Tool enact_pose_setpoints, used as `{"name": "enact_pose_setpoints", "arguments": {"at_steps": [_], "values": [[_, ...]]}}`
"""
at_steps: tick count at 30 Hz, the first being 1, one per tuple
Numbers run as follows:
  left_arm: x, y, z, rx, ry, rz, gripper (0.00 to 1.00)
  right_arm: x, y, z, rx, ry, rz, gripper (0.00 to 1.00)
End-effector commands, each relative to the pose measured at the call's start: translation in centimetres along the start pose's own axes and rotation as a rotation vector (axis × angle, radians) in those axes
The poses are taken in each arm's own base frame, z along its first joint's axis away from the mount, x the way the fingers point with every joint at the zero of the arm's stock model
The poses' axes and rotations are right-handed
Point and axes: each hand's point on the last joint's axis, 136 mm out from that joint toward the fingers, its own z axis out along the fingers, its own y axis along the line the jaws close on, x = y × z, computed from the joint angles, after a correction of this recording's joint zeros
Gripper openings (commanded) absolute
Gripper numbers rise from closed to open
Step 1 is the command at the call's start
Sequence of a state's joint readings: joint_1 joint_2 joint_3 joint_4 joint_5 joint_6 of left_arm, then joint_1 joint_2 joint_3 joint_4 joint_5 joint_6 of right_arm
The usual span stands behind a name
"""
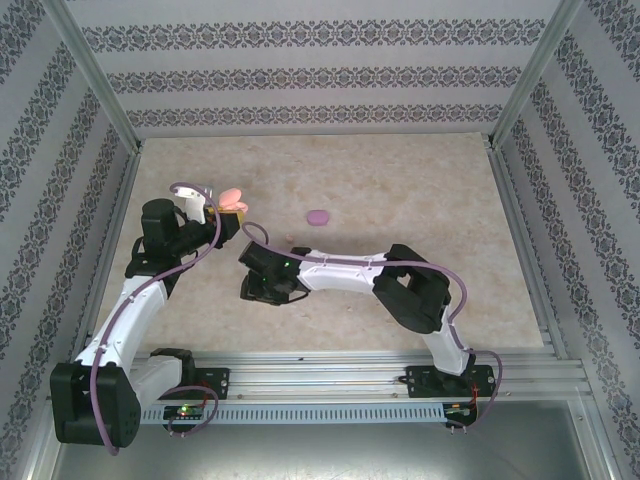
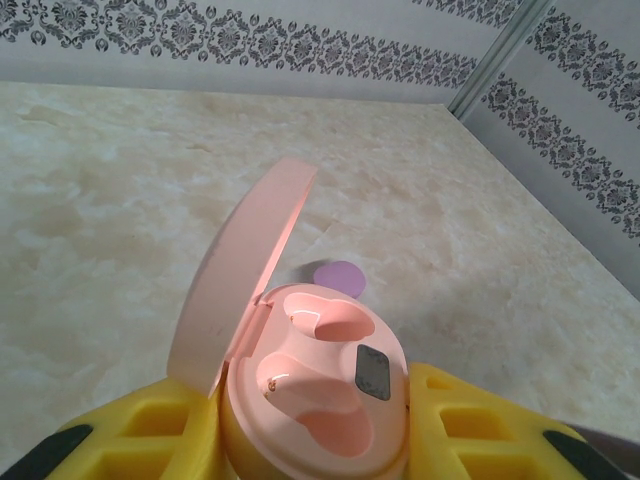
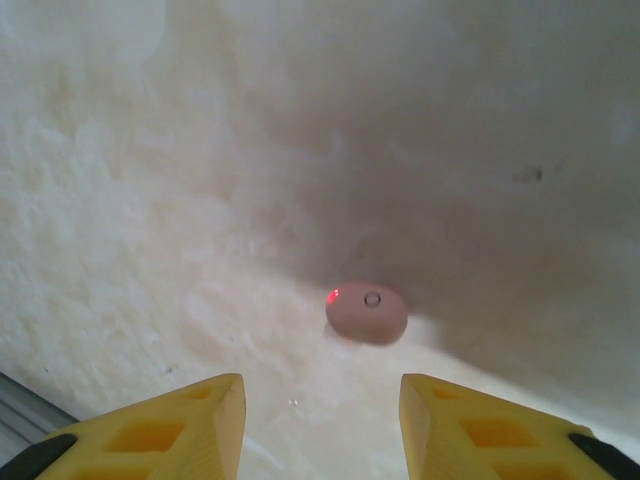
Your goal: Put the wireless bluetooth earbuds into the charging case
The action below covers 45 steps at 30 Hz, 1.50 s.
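My left gripper point(image 2: 315, 445) is shut on the salmon-pink charging case point(image 2: 325, 385), holding it above the table. Its lid point(image 2: 238, 272) stands open to the left, and both sockets inside are empty. From above, the case point(image 1: 232, 197) shows at the left gripper point(image 1: 228, 208) tip. One pale pink earbud point(image 3: 366, 312) lies on the table with a small red light on it. My right gripper point(image 3: 320, 425) hovers open just short of it, yellow fingers point(image 3: 195, 425) either side. The other earbud lies on the table beyond the right gripper's wrist.
A purple oval case point(image 1: 318, 216) lies shut on the table beyond the grippers and shows past the pink case point(image 2: 337, 275) in the left wrist view. The right gripper point(image 1: 258, 283) sits low near the table's middle-left. Patterned walls enclose the table point(image 1: 420, 200).
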<state>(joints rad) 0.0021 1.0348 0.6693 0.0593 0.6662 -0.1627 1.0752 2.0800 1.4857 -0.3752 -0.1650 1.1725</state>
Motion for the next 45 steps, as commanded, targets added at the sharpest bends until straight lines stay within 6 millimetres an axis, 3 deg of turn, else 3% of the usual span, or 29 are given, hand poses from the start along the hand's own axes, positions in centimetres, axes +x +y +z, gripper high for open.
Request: {"name": "enact_pose_setpoints", "arguments": {"at_steps": [1,6,10,19,37,45], "values": [[-0.3,0.4,-0.7,-0.031,-0.014,0.026,0.32,-1.0,-0.6,0.2,0.044,-0.008,-0.027,0.44],[-0.1,0.6,-1.0,-0.052,-0.007,0.042,0.32,-1.0,-0.2,-0.3,0.053,-0.005,-0.042,0.44],[-0.1,0.7,-0.9,-0.057,-0.007,0.042,0.32,0.2,-0.1,-0.4,0.061,0.001,-0.03,0.46],[0.5,0.8,-0.8,-0.052,0.011,0.038,0.32,1.2,0.0,1.6,0.057,0.052,-0.002,0.47],[0.9,0.9,-0.7,-0.052,0.01,0.031,0.32,-0.6,-0.4,2.7,0.128,0.048,-0.044,0.45],[1.1,0.9,-0.8,-0.055,0.014,0.033,0.32,-1.1,-1.5,3.1,0.252,0.066,-0.121,0.37]]}}
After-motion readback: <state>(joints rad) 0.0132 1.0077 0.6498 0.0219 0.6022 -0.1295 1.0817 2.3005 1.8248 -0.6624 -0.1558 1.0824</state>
